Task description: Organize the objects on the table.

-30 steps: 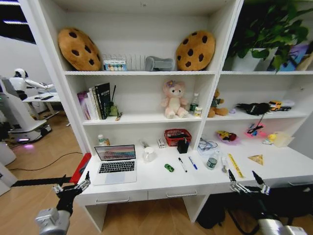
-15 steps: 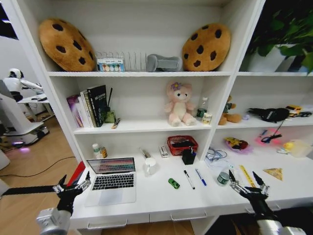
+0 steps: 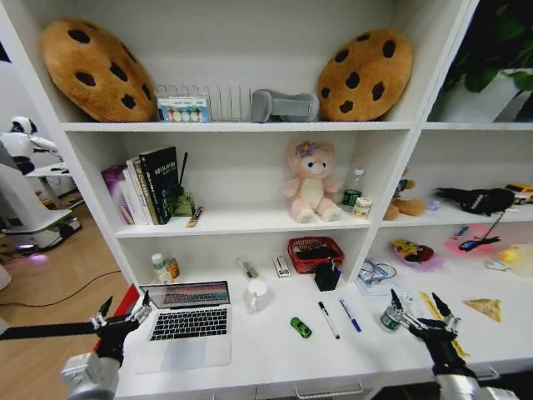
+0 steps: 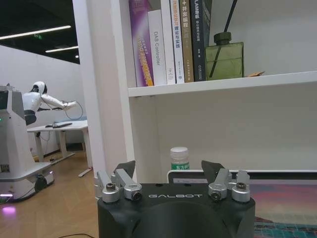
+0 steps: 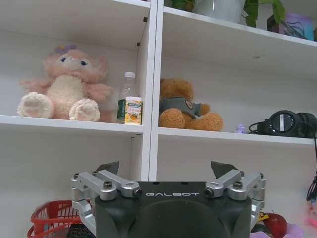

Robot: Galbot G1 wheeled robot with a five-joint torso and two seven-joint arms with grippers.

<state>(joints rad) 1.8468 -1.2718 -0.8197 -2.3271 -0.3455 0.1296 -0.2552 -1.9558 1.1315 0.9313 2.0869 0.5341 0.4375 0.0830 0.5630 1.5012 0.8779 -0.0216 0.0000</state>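
Both our grippers hover spread wide, holding nothing: left gripper just outside the silver laptop, right gripper higher than the green-labelled jar, well past the laptop. We don't risk toppling that jar.

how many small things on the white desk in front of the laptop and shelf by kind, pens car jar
Pens, one black and one blue: 2
Tiny green toy car: 1
Green-labelled jar: 1
Yellow triangle: 1
Total: 5
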